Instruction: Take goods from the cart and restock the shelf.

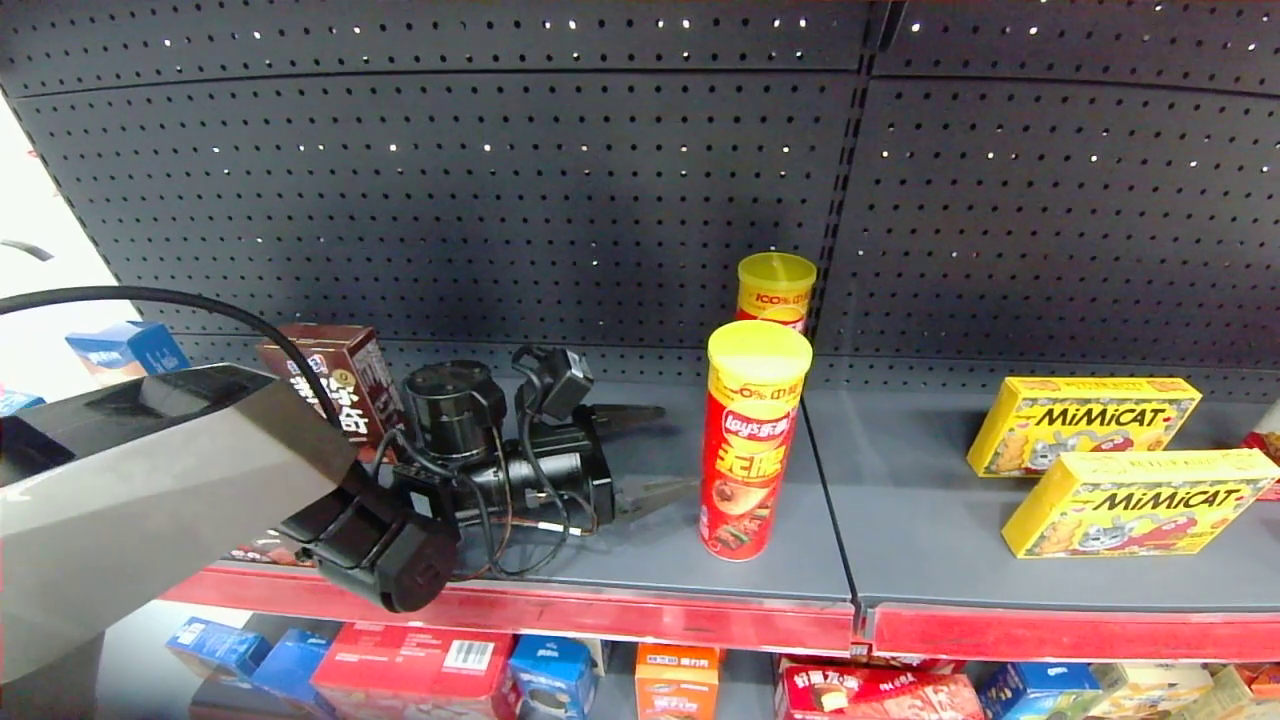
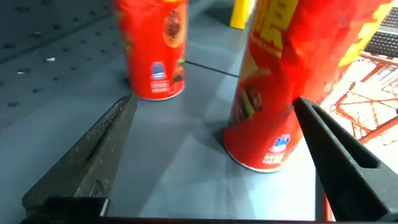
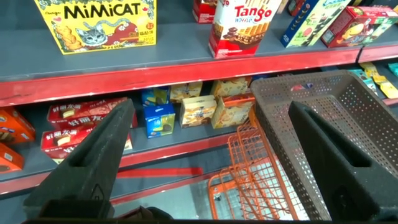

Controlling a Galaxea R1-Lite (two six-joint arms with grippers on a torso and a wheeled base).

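Note:
Two red chip cans with yellow lids stand upright on the grey shelf [image 1: 930,520]: the front can [image 1: 752,440] [image 2: 280,93] and the back can [image 1: 775,290] [image 2: 152,50] by the pegboard. My left gripper [image 1: 650,452] [image 2: 214,102] lies low over the shelf just left of the front can, open and holding nothing; one finger [image 2: 336,155] is close beside that can. My right gripper [image 3: 212,106] hangs open and empty in the aisle beside the cart's grey perforated basket [image 3: 336,112].
A brown box [image 1: 345,385] stands behind my left arm. Two yellow cat-print boxes [image 1: 1130,500] [image 3: 99,25] lie on the shelf's right bay. A wafer box [image 3: 239,28] and other cartons sit further along. Lower shelves hold several boxes [image 1: 420,670]. The orange cart frame [image 3: 249,168] stands below the basket.

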